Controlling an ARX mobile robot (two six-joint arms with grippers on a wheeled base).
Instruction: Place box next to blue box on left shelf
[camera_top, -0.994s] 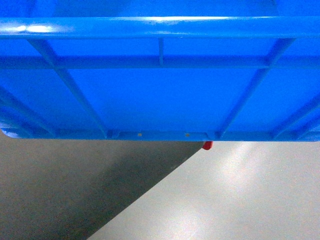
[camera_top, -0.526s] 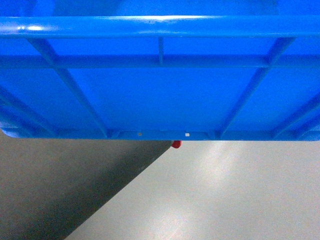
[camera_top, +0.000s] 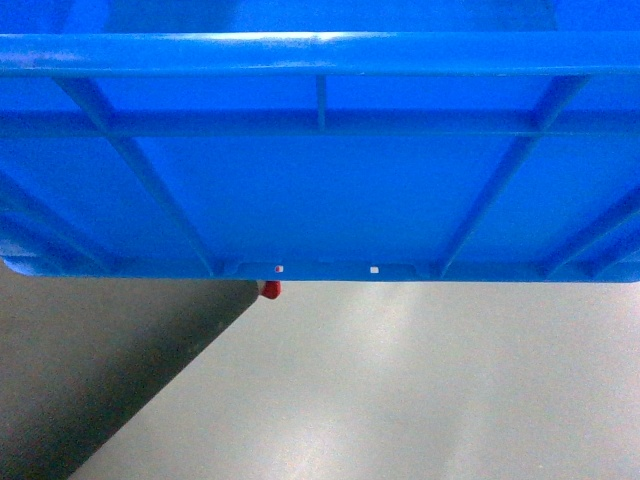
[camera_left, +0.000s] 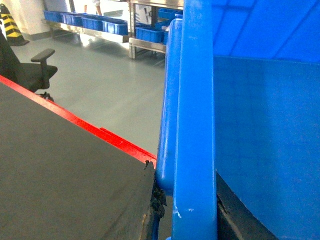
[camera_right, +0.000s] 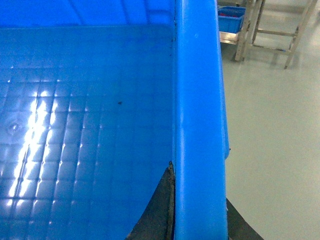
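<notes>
The box (camera_top: 320, 200), a bright blue crate, is held up in front of the head camera, and its ribbed underside fills the upper half of that view. My left gripper (camera_left: 192, 212) is shut on the box's thick rim (camera_left: 195, 125), one dark finger (camera_left: 158, 200) outside and one inside the wall. My right gripper (camera_right: 199, 215) is shut on the opposite rim (camera_right: 197, 100) in the same way, next to the gridded floor (camera_right: 85, 130) of the box. Which of the distant racks is the left shelf I cannot tell.
A dark grey platform (camera_left: 60, 175) with a red edge (camera_top: 270, 290) lies low on the left. Pale grey floor (camera_top: 420, 400) spreads to the right. Far off stand metal racks with blue crates (camera_left: 100, 24), an office chair (camera_left: 30, 70), a striped cone (camera_left: 10, 25) and a metal frame (camera_right: 270, 30).
In the head view the dark platform and its red corner have slid steadily to the left under the box. The box keeps the same place in the frame.
</notes>
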